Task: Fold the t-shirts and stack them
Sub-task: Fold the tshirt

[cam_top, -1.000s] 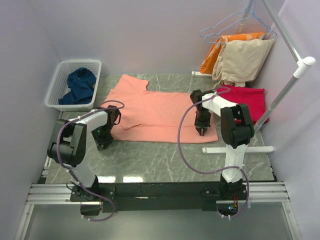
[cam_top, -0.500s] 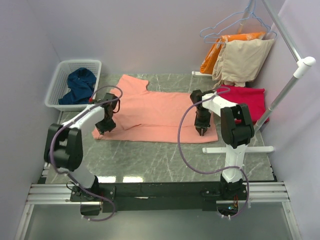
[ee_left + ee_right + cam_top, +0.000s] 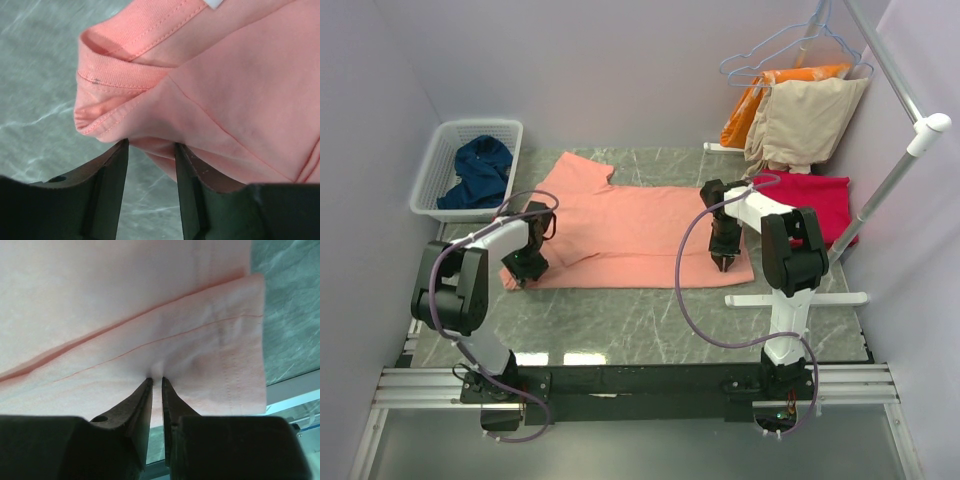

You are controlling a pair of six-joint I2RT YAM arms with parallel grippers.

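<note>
The salmon-pink t-shirt [image 3: 630, 225] lies spread on the marble table, neck to the left. My left gripper [image 3: 525, 268] is at its near-left corner. In the left wrist view its jaws [image 3: 151, 145] stand a finger-width apart, with a bunch of the folded sleeve and shoulder cloth [image 3: 240, 90] between the tips. The white neck label [image 3: 217, 3] shows at the top. My right gripper [image 3: 723, 262] is shut on the shirt's near-right edge [image 3: 125, 300], its jaws [image 3: 156, 379] pinching a small pucker. The crimson-red t-shirt [image 3: 815, 200] lies at the right. The navy-blue t-shirt [image 3: 480, 170] lies crumpled in the basket.
A white mesh basket [image 3: 425, 190] stands at the far left. A white clothes rack has a slanting pole [image 3: 895, 180] and a base bar [image 3: 795, 298] at the right. It holds hangers with orange and beige garments [image 3: 800, 110]. Walls close in the table [image 3: 620, 320].
My left gripper moved away from me, then back a little. The shirt's near-left corner now lies further out to the near left. The right gripper has not moved.
</note>
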